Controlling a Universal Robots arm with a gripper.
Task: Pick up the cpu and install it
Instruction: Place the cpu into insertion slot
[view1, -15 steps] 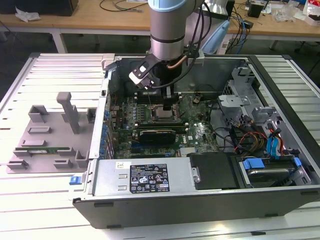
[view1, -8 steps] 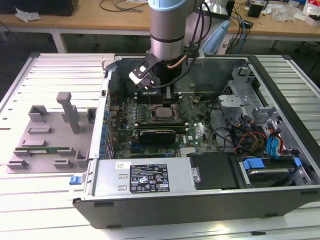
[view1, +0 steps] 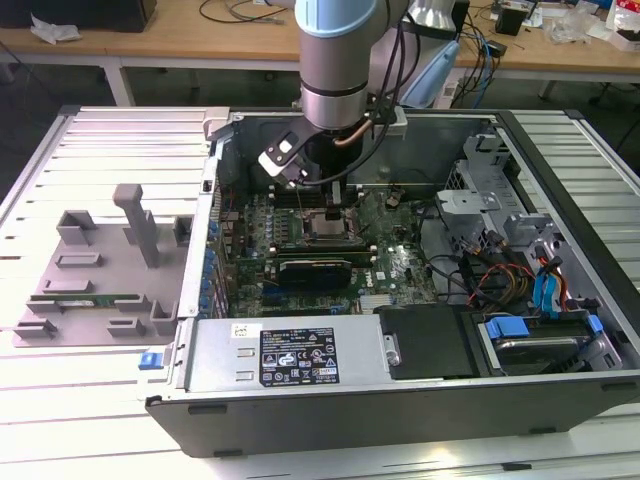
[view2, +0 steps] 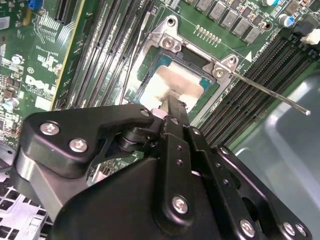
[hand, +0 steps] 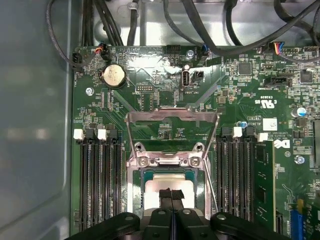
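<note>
The black metal gripper (hand: 171, 194) has its two fingers pressed tight together, with nothing held between them. Their tips are right on top of the small, flat, square, shiny silver cpu (hand: 161, 181). The cpu lies flat in the dark square metal-framed socket (hand: 134, 192) on the green circuit board (hand: 240, 105), inside the open grey computer case (view1: 350, 420).
</note>
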